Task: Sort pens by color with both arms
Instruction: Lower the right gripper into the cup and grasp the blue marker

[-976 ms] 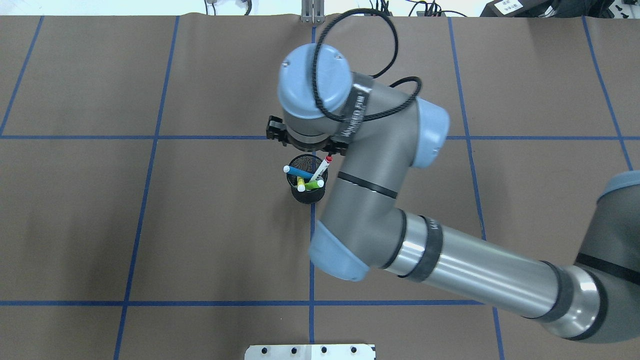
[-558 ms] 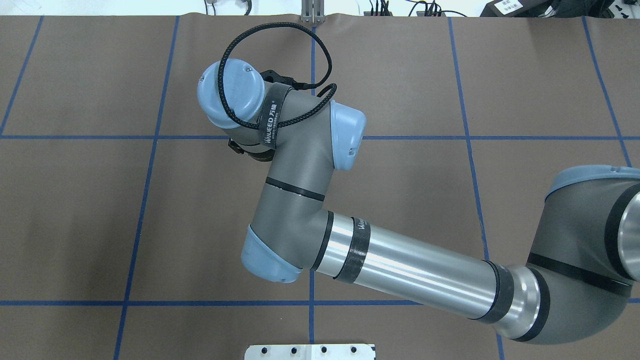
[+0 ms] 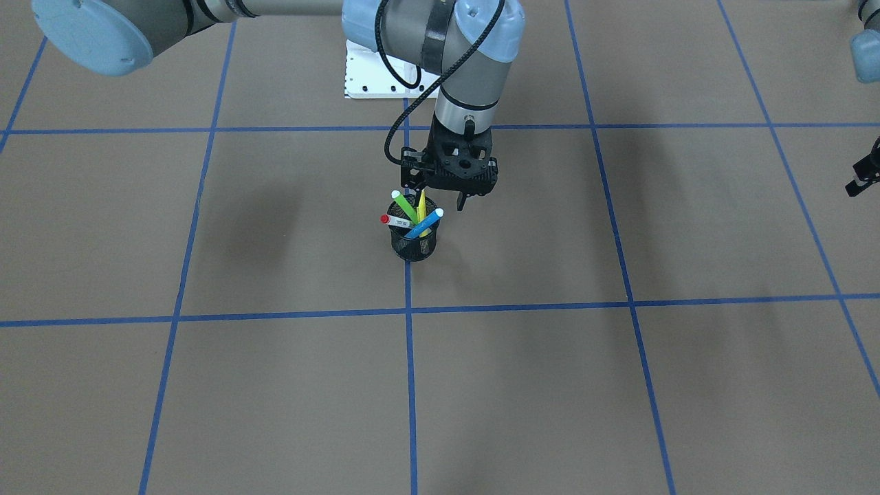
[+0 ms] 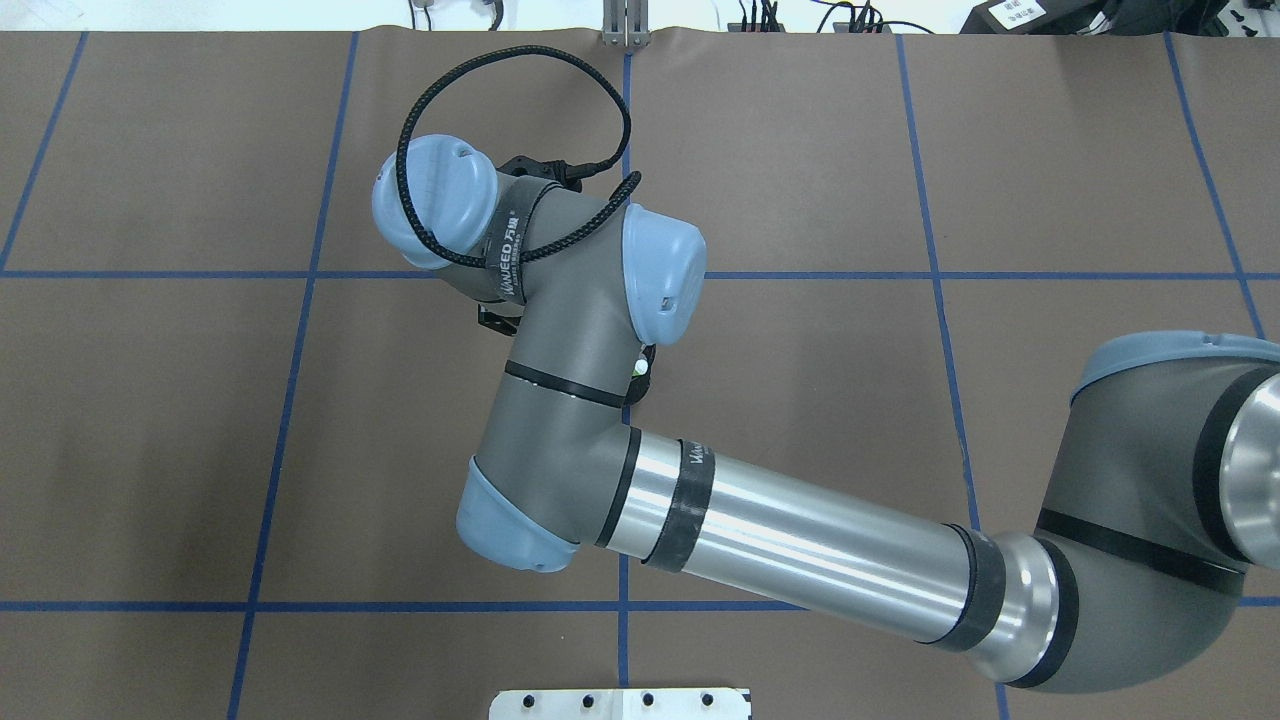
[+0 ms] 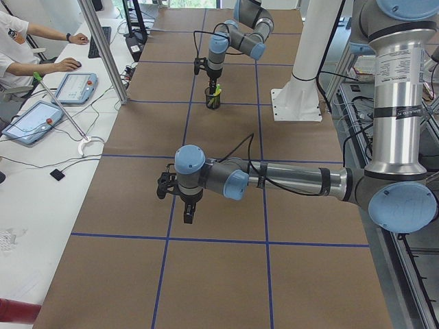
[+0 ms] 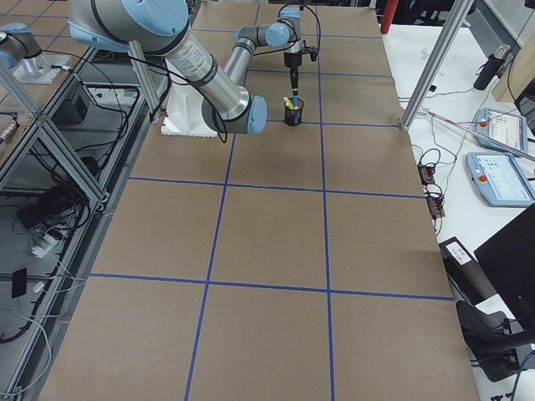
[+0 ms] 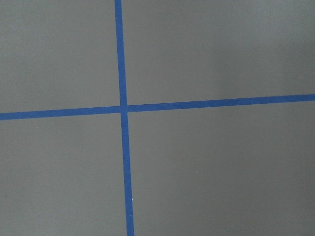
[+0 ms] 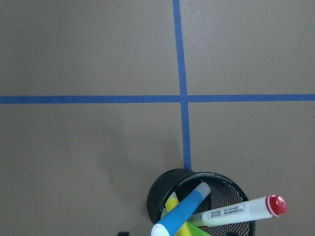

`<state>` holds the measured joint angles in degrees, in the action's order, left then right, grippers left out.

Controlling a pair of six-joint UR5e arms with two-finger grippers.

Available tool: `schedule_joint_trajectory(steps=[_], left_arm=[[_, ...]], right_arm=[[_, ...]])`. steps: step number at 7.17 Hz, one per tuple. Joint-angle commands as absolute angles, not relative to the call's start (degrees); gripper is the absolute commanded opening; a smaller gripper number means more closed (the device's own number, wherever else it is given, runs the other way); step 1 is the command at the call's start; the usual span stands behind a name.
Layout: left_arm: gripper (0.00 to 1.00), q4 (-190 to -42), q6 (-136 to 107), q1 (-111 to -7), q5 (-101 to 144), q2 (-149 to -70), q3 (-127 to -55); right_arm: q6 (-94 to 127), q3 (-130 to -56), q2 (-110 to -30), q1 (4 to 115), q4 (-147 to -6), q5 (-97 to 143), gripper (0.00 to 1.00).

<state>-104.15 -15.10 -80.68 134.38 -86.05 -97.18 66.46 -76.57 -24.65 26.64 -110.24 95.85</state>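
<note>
A black mesh cup (image 3: 412, 246) stands at the table's middle on a blue tape line. It holds the blue pen (image 3: 425, 223), the green pen (image 3: 403, 205), the yellow pen (image 3: 421, 204) and the white pen with red ends (image 3: 392, 221). My right gripper (image 3: 440, 198) hangs just above and beside the cup, its fingers apart and empty. The right wrist view shows the cup (image 8: 160, 191), the blue pen (image 8: 184, 212) and the red-ended pen (image 8: 241, 210) from above. In the overhead view my right arm (image 4: 560, 330) hides the cup. My left gripper (image 3: 863, 177) is far off, over bare table, its jaws unclear.
The white pedestal base (image 3: 375, 75) stands behind the cup. Blue tape lines (image 7: 121, 109) divide the brown table into squares. In the exterior left view an operators' desk with tablets (image 5: 38, 120) and a metal post (image 5: 103, 51) run along the table's left side.
In the overhead view my right arm's wrist has swung to the left. Its forearm now covers the cup and pens, which showed a second ago.
</note>
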Motion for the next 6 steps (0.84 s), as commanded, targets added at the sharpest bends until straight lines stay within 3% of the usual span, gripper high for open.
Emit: schedule_joint_trajectory(steps=[1, 3, 6], left_arm=[[1.00, -104.2, -15.1, -80.7, 134.4, -86.0, -97.6], [1.00, -104.2, -15.1, -80.7, 134.4, -86.0, -97.6], [1.00, -104.2, -15.1, -80.7, 134.4, -85.9, -97.6]], right_arm=[[65.3, -68.2, -19.6, 25.7, -110.8, 95.4, 0.67], [59.9, -67.6, -18.4, 25.3, -114.6, 93.2, 0.59], [57.0, -66.5, -17.8, 24.6, -117.1, 91.7, 0.62]])
